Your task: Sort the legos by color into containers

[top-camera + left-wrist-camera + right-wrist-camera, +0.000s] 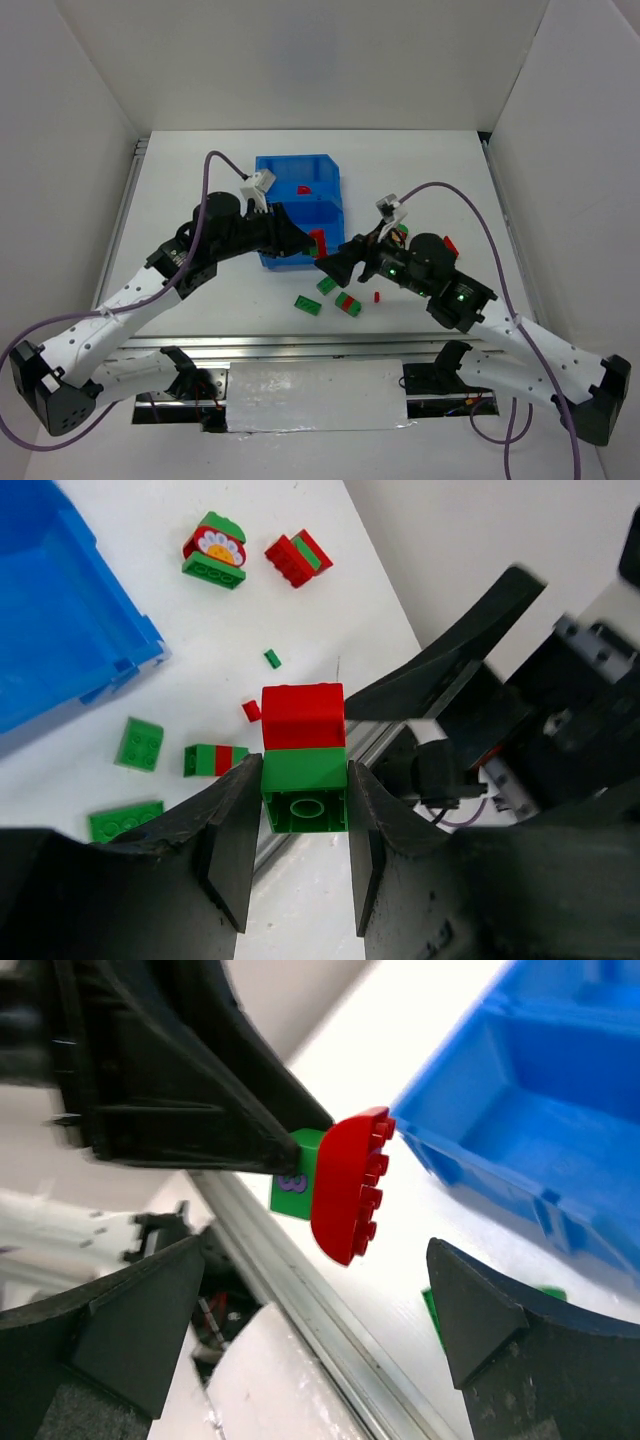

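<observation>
Holding: left gripper clamped on red-green pair
Right gripper: jaws wide, empty
Print: purple mark on green, maybe "3"

1. White table — flat and matte, with a metal rail along its near edge.
2. Blue bin stands on the table. Its near corner lies just beside the jaws of the left gripper, on their far side.
3. Loose on the table, on the near side of those jaws: green brick, second green brick, red-green pair, tiny red bit.
4. Left wrist view, ahead of the jaw tips: tiny green bit. Farther out lie a flower-printed red-and-green piece and a red brick with a green strip — just beside each other.
</observation>
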